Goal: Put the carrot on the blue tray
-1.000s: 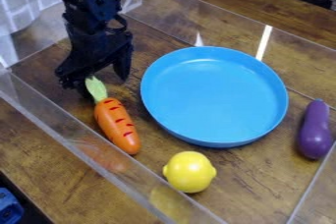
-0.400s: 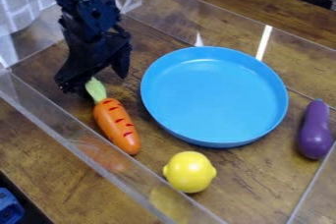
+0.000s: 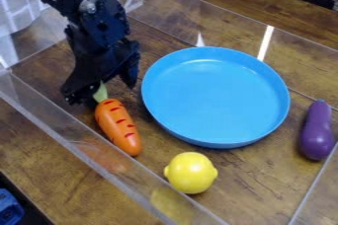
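Note:
The orange carrot (image 3: pixel 117 125) lies on the wooden table, its light green top pointing up-left and its tip toward the front. Right of it sits the round blue tray (image 3: pixel 215 97), with nothing on it. My black gripper (image 3: pixel 103 87) hangs just above the carrot's leafy end, jaws open and pointing down, nothing between them. The left finger stands beside the green top; the top itself is partly hidden by the fingers.
A yellow lemon (image 3: pixel 191 173) lies in front of the tray and a purple eggplant (image 3: pixel 314 130) at the right. Clear plastic walls (image 3: pixel 79 160) fence the work area along the front and left. A pale patterned sheet is at the back left.
The gripper has moved slightly right and down toward the carrot's green top, staying open. Carrot, tray, lemon and eggplant have not moved.

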Robot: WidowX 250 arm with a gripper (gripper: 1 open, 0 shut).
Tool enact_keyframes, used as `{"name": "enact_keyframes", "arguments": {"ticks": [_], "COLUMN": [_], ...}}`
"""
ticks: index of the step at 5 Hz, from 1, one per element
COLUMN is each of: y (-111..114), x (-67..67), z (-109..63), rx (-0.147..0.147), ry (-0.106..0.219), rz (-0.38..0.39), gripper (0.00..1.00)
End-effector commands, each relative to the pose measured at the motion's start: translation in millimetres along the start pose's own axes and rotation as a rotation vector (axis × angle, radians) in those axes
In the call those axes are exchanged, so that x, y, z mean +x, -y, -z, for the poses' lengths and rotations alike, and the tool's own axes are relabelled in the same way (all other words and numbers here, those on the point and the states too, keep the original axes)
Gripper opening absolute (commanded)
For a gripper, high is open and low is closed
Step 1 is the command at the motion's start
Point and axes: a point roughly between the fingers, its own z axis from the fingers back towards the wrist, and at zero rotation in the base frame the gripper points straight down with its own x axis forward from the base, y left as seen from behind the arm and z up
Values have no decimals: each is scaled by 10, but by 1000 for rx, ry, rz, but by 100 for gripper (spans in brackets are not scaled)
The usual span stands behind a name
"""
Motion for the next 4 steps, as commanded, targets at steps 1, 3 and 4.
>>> {"name": "enact_keyframes", "arguments": {"ticks": [1,3,4], "y": [-235,-258,-261], "x": [-69,61,40], "z": [10,11,-6], "rx": [73,68,73], "ry": [-6,-7,1], "rz": [-2,70,72], "gripper": [100,100,100]}}
